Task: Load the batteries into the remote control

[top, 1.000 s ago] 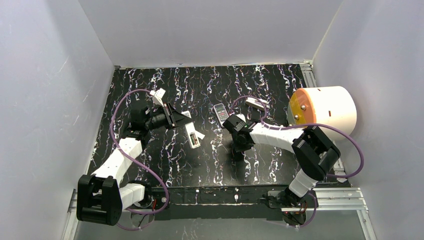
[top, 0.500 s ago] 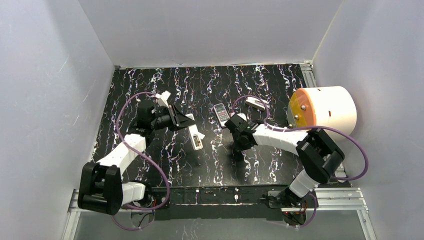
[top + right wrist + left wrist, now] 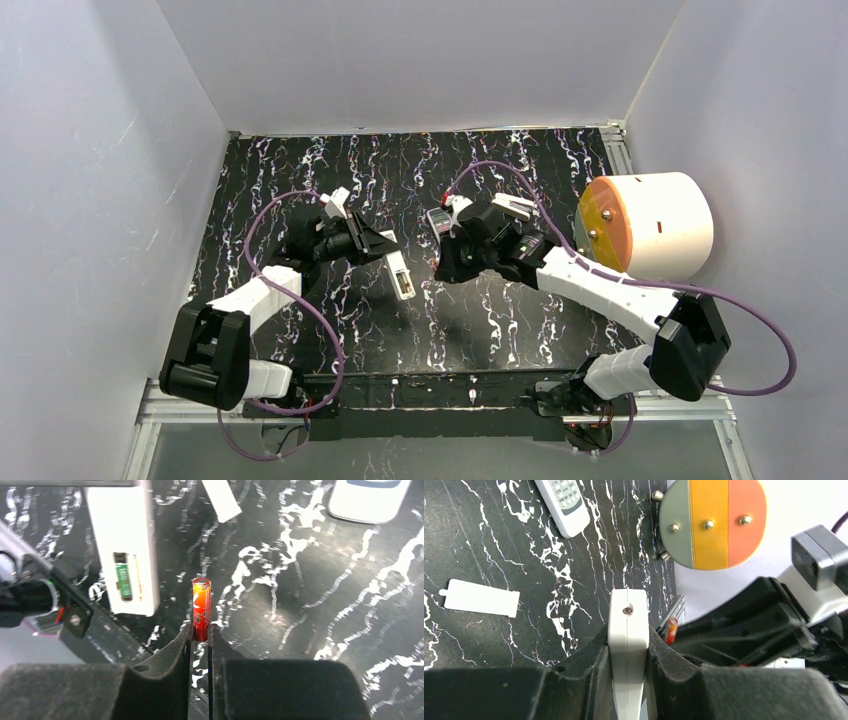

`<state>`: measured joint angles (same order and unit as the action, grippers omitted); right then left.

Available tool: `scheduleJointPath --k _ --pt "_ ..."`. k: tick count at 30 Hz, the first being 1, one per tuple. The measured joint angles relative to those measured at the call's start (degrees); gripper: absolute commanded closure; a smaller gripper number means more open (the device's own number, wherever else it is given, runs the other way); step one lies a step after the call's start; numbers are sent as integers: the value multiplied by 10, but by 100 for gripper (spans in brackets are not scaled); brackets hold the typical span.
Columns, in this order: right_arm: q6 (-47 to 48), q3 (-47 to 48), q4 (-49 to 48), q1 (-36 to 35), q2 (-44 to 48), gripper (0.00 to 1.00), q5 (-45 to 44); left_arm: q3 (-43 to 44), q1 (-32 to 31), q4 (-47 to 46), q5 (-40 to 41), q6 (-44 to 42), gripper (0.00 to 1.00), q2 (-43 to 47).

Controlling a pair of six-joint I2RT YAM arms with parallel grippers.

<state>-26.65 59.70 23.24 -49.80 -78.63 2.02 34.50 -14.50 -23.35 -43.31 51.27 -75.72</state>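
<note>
While my left gripper [image 3: 627, 647] is closed tight on the far end of the white rectangular plastic remote control [image 3: 627, 612], my right gripper [image 3: 201, 636] pinches the lower end of a small red and orange cylindrical battery [image 3: 201, 602], which stands upright between the black fingers. Seen from the right wrist, the remote is at about 10 o'clock from this battery, near but apart. Its back is turned up and the compartment is open, with one green battery [image 3: 123, 582] lying inside. On the black table with white marble veins [image 3: 480, 330], in the left wrist view, a flat white plastic cover plate [image 3: 479, 597] lies at 9 o'clock from the held remote, and a second white remote with grey keys [image 3: 564, 505] at 11 o'clock. In the top view, a big white drum with a grey, yellow and orange striped face [image 3: 650, 225] sits at 3 o'clock from my right gripper.
</note>
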Motion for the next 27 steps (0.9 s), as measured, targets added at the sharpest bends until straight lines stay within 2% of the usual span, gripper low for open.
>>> scheduleJointPath --k 5,10,27 --pt "1 2 -31 -20 5 93 53 -19 0 -28 12 20 100 1" --pt "0 16 -39 -40 0 92 70 -38 -1 -57 20 40 100 4" --pt "1 83 -10 -72 -56 90 37 -66 -2 -127 22 67 100 24"
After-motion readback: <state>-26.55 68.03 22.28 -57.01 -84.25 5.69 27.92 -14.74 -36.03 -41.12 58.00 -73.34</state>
